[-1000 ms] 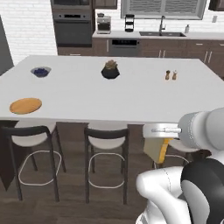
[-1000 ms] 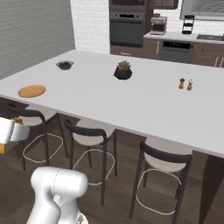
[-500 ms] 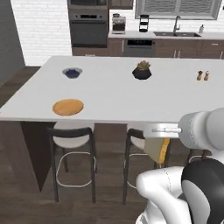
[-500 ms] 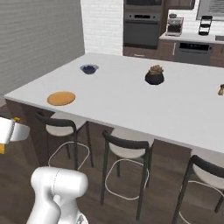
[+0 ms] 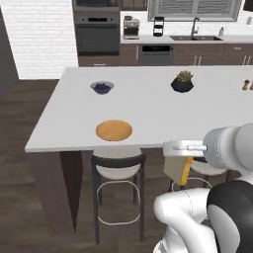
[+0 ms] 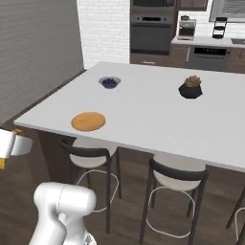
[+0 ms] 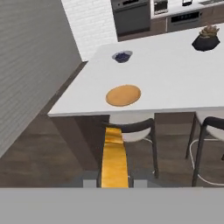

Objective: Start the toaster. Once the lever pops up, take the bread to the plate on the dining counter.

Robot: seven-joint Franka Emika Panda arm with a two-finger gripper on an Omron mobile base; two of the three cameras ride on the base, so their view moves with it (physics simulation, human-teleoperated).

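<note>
Gripping the pale tan, golden-edged slice of bread edge-on, the pincer is clenched on it; the hand view shows the slice as a narrow upright strip between the two dark fingertips, its lower end hidden by the grey gripper body. From the left base view the same bread hangs below the white wrist, near the front edge of the large white rectangular island worktop and lower than its top, partly hidden by the arm. In the right base view the wrist sits at the left edge, cropped, with just a sliver of yellow showing beneath it.

On the worktop, the round flat orange-tan wooden plate lies near the front edge, well apart from the bread. Farther back from the plate stands a small grey bowl of blue berries, and off towards the worktop's middle a dark pot with a spiky plant. Dark-framed stools with white seats are tucked under the worktop's front edge, their seats partly hidden by it.
</note>
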